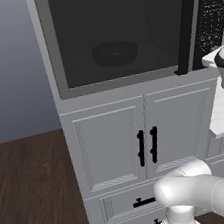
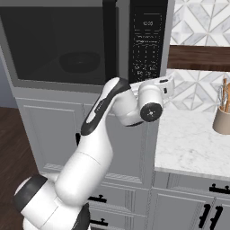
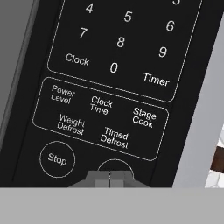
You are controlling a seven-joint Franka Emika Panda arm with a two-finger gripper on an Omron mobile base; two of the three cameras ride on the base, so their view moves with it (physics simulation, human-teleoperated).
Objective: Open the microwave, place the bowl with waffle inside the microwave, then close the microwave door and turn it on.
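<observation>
The microwave [image 1: 123, 36] sits in a tall grey cabinet, its door [image 1: 118, 32] closed flush with the long black handle [image 1: 185, 28] upright along the right edge. Through the dark tinted window the black bowl [image 1: 115, 53] rests on the turntable inside; whether the waffle lies in it cannot be made out through the glass. So what seems left is switching it on.

The keypad panel [image 2: 147, 42] stands right of the handle, and the white arm reaches up from the base to its lower end, beside the marble desk [image 2: 193, 139]. In the hand view the tool [image 3: 109, 177] has its tips pressed together, pointing at an unlabelled round button [image 3: 114, 167] at the bottom of the panel, apparently touching or just short of it.

The main risk is a sideways slip. The Stop button [image 3: 57, 159] lies just beside the target, and the Timed Defrost key [image 3: 114, 138] is just above it; a drift could press either, leaving the oven off or in the wrong mode. Too light a push may not register. A skewed push could slide the tips off the smooth panel.
</observation>
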